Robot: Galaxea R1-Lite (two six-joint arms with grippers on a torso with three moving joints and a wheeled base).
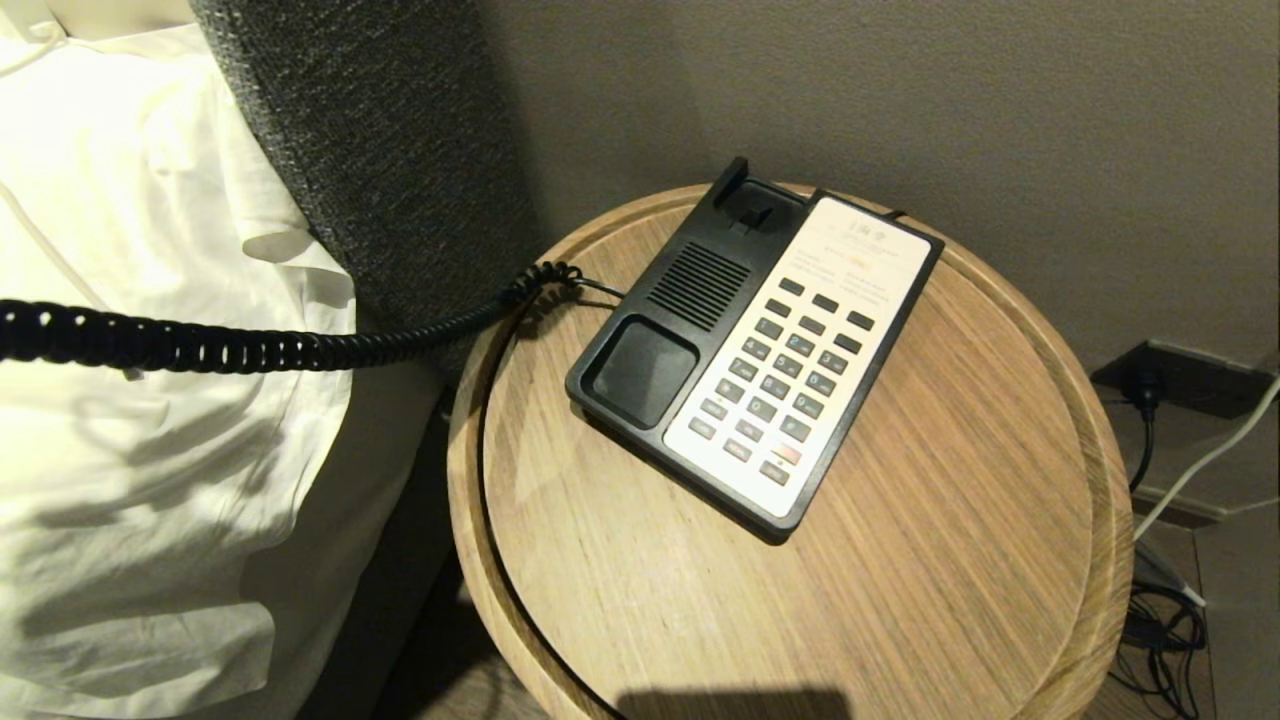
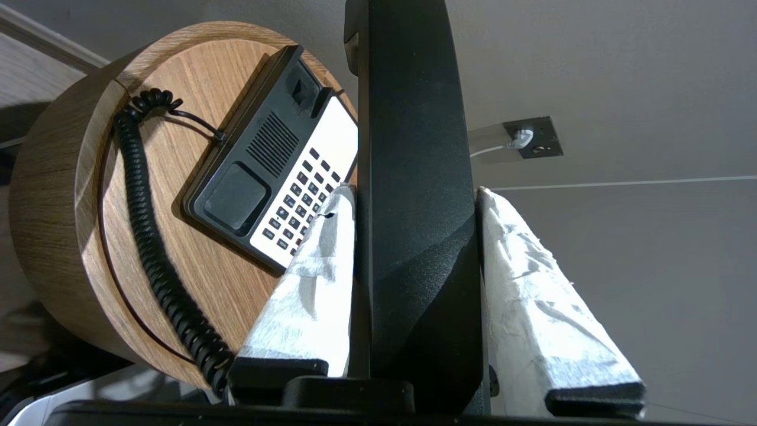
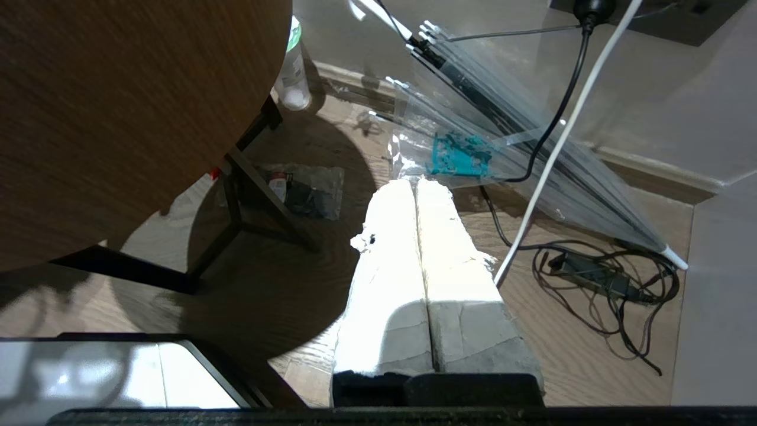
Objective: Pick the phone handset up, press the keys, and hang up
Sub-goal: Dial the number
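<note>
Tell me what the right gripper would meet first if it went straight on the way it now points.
The right gripper, shut and empty beside the table, points at the clear folded umbrella lying on the wooden floor. It would probably meet that first, though depth is unclear and it could reach bare floor just short of it.

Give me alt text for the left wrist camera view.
The left gripper clamps the black phone handset between its white-wrapped jaws, held off the round wooden table. Behind it, the phone base lies on the table with its cradle empty, its coiled cord trailing over the rim.

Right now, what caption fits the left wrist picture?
Left hand grips the phone handset beside the phone base.
</note>
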